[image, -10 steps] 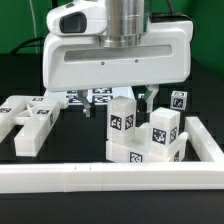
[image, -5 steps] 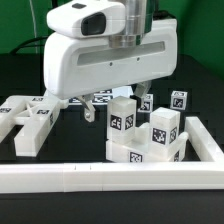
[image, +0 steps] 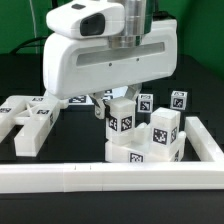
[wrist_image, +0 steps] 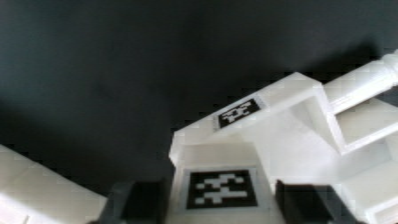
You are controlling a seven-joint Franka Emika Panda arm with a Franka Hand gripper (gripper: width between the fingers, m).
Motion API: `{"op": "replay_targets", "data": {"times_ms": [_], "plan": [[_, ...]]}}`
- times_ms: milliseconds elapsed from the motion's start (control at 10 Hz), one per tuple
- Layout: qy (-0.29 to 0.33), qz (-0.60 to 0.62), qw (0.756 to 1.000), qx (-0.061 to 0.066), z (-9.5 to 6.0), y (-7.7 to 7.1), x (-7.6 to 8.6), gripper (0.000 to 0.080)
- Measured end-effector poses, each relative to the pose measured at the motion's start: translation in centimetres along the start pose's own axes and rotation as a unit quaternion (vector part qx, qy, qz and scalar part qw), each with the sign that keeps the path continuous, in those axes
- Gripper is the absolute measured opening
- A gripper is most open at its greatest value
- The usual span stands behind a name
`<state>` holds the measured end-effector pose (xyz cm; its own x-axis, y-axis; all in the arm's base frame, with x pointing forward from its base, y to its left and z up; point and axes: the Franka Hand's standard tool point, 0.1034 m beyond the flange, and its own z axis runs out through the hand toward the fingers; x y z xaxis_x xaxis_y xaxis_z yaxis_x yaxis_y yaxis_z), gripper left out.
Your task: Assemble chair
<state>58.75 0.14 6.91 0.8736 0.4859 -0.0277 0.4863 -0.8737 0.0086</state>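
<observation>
The arm's big white wrist housing hangs low over the middle of the black table [image: 70, 150], and the gripper [wrist_image: 221, 203] is down on the partly built chair [image: 140, 150]. That chair sits just right of centre in the exterior view, tucked into the corner of the long white L-shaped rail [image: 90, 178]. The rail runs along the near edge and turns away toward the far side on the exterior view's right. The chair is a cluster of glossy white blocks on a low base, some faces carrying a small black-and-white tag. The leftmost block, an upright post [image: 122, 118], stands with its tag facing near, and that is the piece the gripper has gone to. From the wrist view the dark fingers [wrist_image: 139, 203] stand on either side of the post's tagged face, still closing, so the jaws are not yet clamped on it. Past the post in that view the rest of the chair steps away, with a second tag showing on a side face. Well apart from all this, on the exterior view's left, a white frame of joined bars lies flat on the table, some tags facing up. It does not touch the rail.
</observation>
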Motion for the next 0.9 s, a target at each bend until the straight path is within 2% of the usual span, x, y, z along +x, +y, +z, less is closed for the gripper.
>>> {"op": "replay_targets", "data": {"times_ms": [200,500,700,900], "plan": [[0.000,0.086,0.996,0.003,0.09,0.16,-0.18,0.0288],[0.001,0.235,0.972,0.006,0.12,0.09,-0.18,0.0288],[0.001,0.351,0.936,0.014,0.22,-0.20,-0.12,0.0288],[0.000,0.465,0.885,0.018,0.23,-0.76,0.20,0.0288]]}}
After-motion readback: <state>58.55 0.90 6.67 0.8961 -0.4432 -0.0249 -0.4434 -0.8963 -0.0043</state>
